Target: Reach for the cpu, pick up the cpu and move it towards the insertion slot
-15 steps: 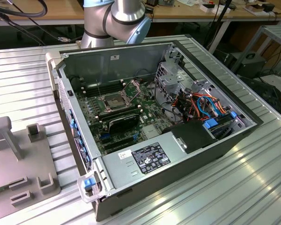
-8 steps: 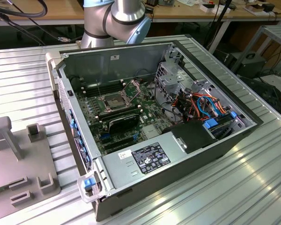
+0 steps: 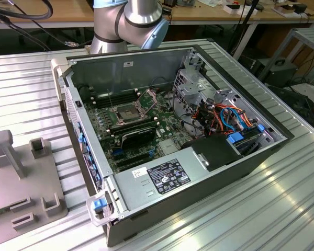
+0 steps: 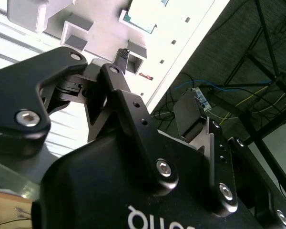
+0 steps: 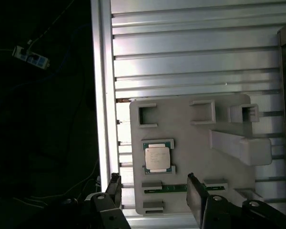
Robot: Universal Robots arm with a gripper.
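Pincer spread wide over the grey tray on the bench — the cpu lies seated there, untouched, close by

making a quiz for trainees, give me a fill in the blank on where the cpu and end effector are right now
1. The cpu lies on a tray whose colour is ___.
2. The end effector is ___ and holds nothing.
3. The slot sits ___ the case, while the cpu is outside it.
Missing words: grey; open; inside.
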